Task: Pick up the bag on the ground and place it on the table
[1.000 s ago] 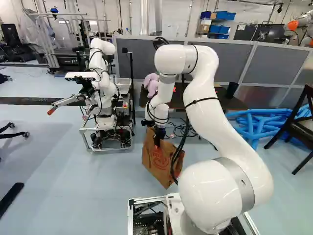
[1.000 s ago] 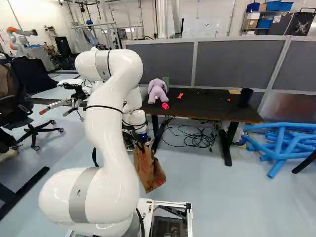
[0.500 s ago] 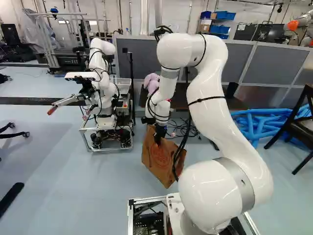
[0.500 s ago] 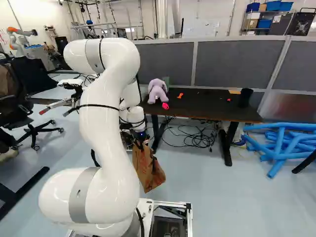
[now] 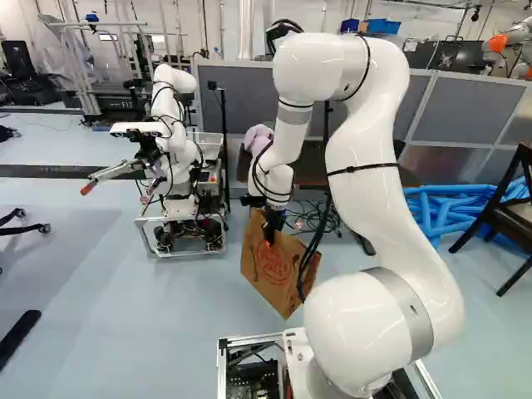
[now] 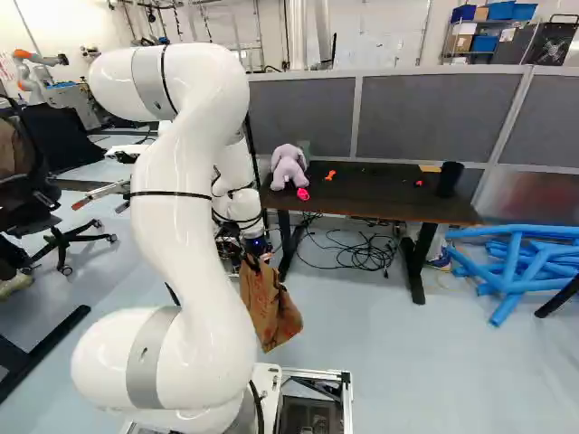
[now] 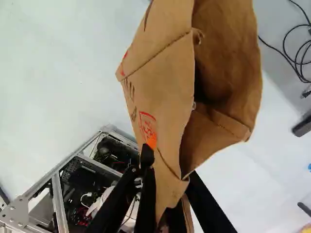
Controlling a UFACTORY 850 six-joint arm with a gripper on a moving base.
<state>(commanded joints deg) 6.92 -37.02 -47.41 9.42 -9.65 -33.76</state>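
While pincer [image 5: 270,236] clamps brown bag [image 5: 273,270], plush toy [image 6: 289,168] and black container [image 6: 448,179] occupy table [image 6: 375,192], cables [image 6: 362,256] beneath.

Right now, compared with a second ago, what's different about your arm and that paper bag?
My arm's upper bend has risen, and the upper edge of the bag has shifted slightly up. The gripper holds the bag; I see no release. The base, table and plush toy stayed put.

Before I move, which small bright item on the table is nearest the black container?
The red item, left of the container in the right base view; the pink one and orange one lie nearer the plush toy.
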